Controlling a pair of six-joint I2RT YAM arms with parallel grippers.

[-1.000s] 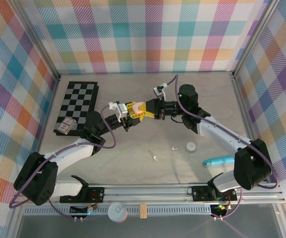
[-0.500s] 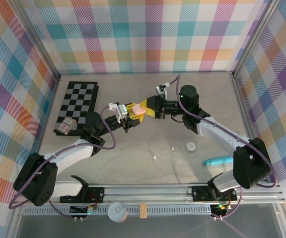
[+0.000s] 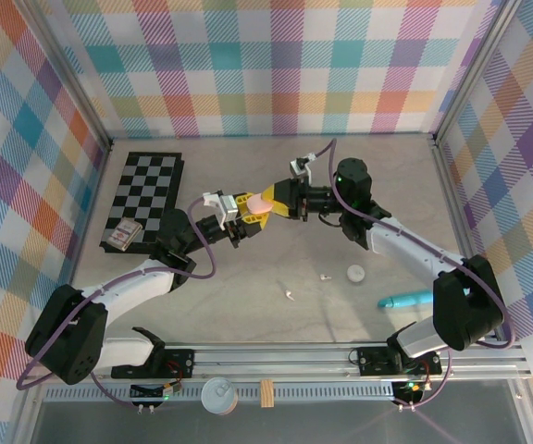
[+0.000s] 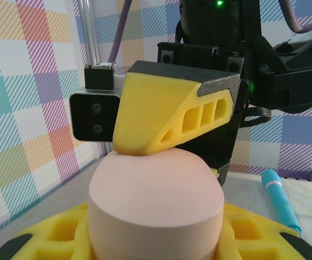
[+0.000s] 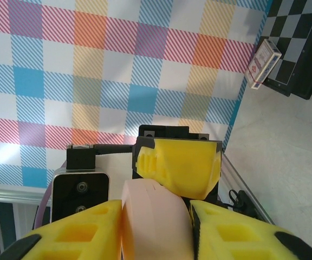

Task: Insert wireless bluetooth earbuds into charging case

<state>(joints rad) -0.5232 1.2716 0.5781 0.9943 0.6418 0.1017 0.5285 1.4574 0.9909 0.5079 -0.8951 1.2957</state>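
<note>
A pink, pebble-like charging case (image 3: 265, 198) hangs in mid-air over the middle of the table, gripped from both sides. My left gripper (image 3: 248, 209) is shut on its lower part (image 4: 156, 208), a yellow finger on each side. My right gripper (image 3: 274, 200) comes from the opposite side and is shut on the case (image 5: 156, 222) too; one of its fingers (image 4: 167, 116) rests on the case's top. Two tiny white earbuds (image 3: 324, 276) (image 3: 289, 295) lie on the table in front of the arms, apart from both grippers.
A small white round case (image 3: 355, 273) sits near the earbuds. A long turquoise tube (image 3: 407, 300) lies at the front right, and shows as a turquoise tube (image 4: 279, 197) in the left wrist view too. A checkerboard (image 3: 146, 190) with a small card box (image 3: 123, 235) lies at the left.
The right gripper has shifted slightly on the pink case, and more of the case's top now shows between the two grippers. The left arm has hardly moved.
</note>
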